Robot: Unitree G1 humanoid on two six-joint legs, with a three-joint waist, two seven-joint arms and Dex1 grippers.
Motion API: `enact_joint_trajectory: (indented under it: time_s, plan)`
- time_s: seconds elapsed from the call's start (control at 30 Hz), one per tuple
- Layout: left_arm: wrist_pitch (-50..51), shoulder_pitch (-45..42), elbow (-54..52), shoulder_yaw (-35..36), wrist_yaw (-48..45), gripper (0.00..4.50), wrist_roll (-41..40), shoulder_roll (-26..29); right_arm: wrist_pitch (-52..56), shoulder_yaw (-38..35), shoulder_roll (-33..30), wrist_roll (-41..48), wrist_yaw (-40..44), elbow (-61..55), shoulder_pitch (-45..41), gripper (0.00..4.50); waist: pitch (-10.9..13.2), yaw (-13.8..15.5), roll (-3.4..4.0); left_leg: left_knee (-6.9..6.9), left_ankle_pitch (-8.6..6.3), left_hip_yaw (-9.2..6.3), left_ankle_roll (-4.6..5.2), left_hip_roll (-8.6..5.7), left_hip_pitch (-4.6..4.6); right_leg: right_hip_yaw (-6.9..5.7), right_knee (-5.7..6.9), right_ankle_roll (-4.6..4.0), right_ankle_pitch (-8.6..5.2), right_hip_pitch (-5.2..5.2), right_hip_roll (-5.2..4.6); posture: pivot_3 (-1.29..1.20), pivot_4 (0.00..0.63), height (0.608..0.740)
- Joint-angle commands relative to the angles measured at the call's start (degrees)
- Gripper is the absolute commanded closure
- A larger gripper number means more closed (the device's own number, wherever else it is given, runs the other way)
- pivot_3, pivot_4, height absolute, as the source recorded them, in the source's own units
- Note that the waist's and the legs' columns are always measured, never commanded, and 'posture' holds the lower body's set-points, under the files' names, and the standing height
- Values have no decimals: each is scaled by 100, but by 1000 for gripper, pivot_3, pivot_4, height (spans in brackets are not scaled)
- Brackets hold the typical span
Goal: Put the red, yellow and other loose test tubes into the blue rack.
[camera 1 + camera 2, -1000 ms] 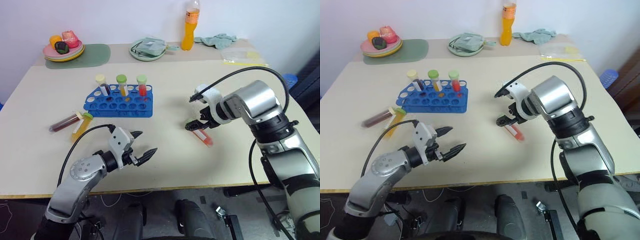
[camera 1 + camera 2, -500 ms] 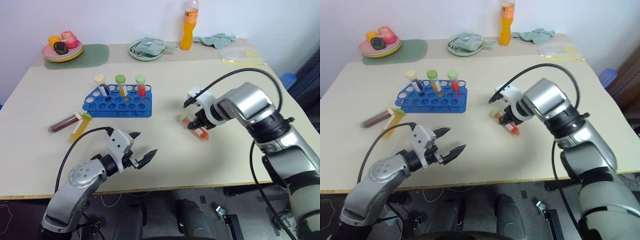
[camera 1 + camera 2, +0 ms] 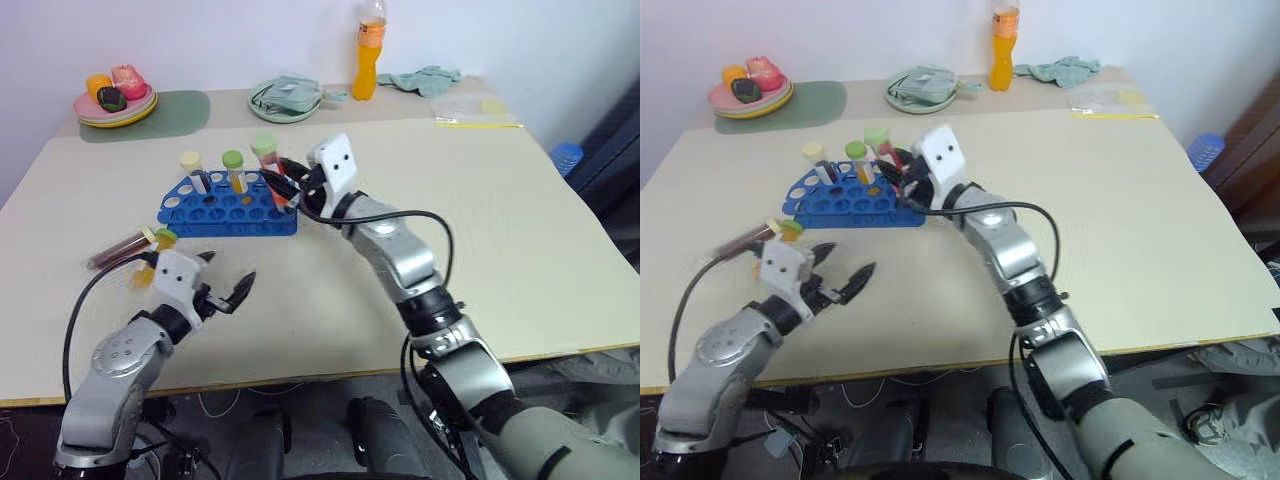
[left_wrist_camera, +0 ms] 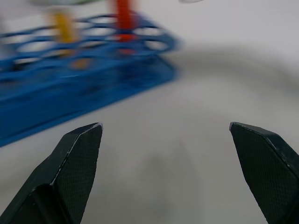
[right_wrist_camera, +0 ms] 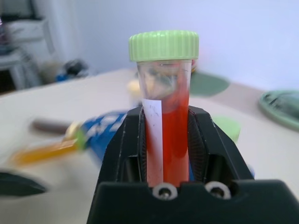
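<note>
My right gripper (image 3: 284, 184) is shut on a red test tube (image 5: 163, 93) with a green cap, holding it at the right end of the blue rack (image 3: 225, 212), close to the rack's tubes. Three capped tubes stand in the rack's back row. Two loose test tubes lie on the table left of the rack: a dark red-brown one (image 3: 113, 251) and a yellow-orange one with a green cap (image 3: 157, 243). My left gripper (image 3: 226, 284) hangs open and empty just in front of them, low over the table.
Along the back of the table stand an orange drink bottle (image 3: 367, 55), a bowl holding a cloth (image 3: 285, 98), a plate of fruit (image 3: 113, 102) on a green mat (image 3: 178, 105), a loose cloth (image 3: 425, 78) and a plastic bag (image 3: 470, 108).
My right gripper shut on the red tube, lifted it off the table and swung left to the rack. My left gripper moved left, still open.
</note>
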Motion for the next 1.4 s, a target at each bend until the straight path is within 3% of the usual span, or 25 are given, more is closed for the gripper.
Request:
enact_joint_trajectory:
  time_s: [0.03, 0.5, 0.87, 1.1, 1.23, 1.4]
  plan:
    - [-261, 58, -5, 286, 73, 0, 39, -14, -866, -164, 260, -227, -146, 860, -275, 3683, 0, -4, 0, 0, 0, 1, 0, -1, 0, 1, -3, 0, 0, 0, 0, 0, 150, 740]
    - [-416, 190, 73, 359, 29, 0, 11, -77, -1957, -466, 820, -574, -328, 2904, -888, 3683, 4, -31, 6, -4, 0, -4, -1, 1, 0, 2, 3, -1, 0, -7, 2, 0, 150, 740]
    - [-220, 122, -78, 357, 151, 0, -37, -99, -2250, -729, 984, -554, -60, 3372, -863, 3683, 3, -42, 7, -5, 0, -9, -1, 1, 1, 3, 4, -1, 0, -7, 3, 0, 150, 740]
    - [372, -35, -319, 805, 421, 0, -513, -43, -2585, -641, 844, -782, 28, 2607, -625, 362, 4, -36, 8, -4, 0, -19, -1, 1, 0, 3, 5, -1, 0, -7, 2, 0, 150, 740]
    - [1347, -561, -386, 1370, 800, 0, -961, 292, -2315, -570, 608, -786, 238, 1752, -374, 362, 3, -18, 5, -2, 1, -26, -1, 0, -1, -1, 6, -1, 0, -5, 2, 0, 150, 740]
    - [3502, -1486, -41, 1308, 798, 0, -1038, 1852, -1693, -400, 132, -660, 818, 455, 67, 362, 3, -35, 8, -2, 2, -35, -4, -4, 1, -7, 6, 0, 0, 1, 4, 0, 150, 740]
